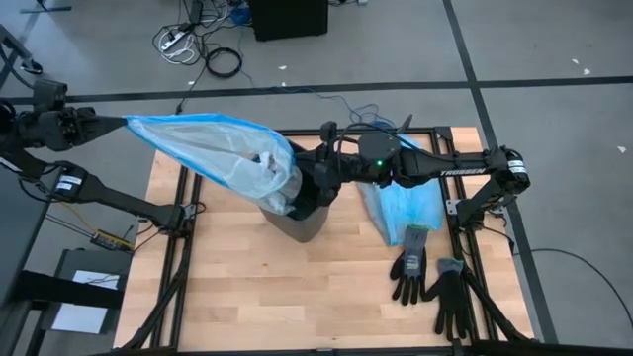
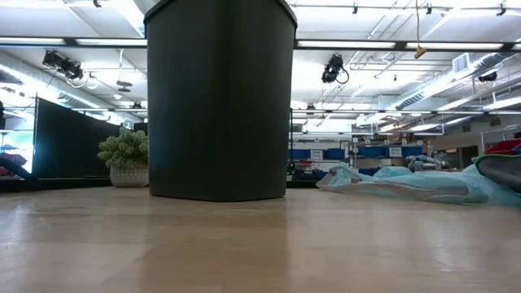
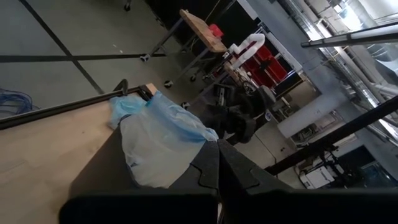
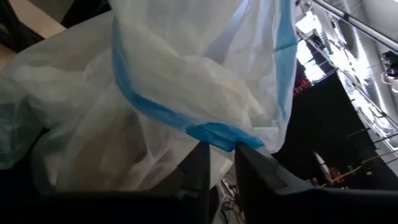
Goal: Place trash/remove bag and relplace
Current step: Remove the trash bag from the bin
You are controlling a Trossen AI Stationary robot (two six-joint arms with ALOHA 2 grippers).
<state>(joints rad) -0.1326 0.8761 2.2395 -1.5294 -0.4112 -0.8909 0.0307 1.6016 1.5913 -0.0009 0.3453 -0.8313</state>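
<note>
Right gripper (image 4: 219, 163) sits at the rim of the black bin (image 1: 297, 220), fingers nearly together and pinching the blue-edged hem of the bag (image 4: 186, 81); left gripper (image 1: 117, 123) is well off the table's left edge, fingers fully together, clamped on the other end of the same bag (image 1: 213, 148); bag is translucent white with blue trim, stretched from the left gripper across to the bin mouth, lower part draped over the bin's left side; bin stands upright near the middle of the wooden table (image 1: 247, 287); crumpled light-blue plastic bag (image 1: 404, 210) lies flat on the table just right of the bin, under the right arm; two black gloves (image 1: 433, 280) lie near the table's front right corner; can't tell whether any trash is inside the bag or bin.
</note>
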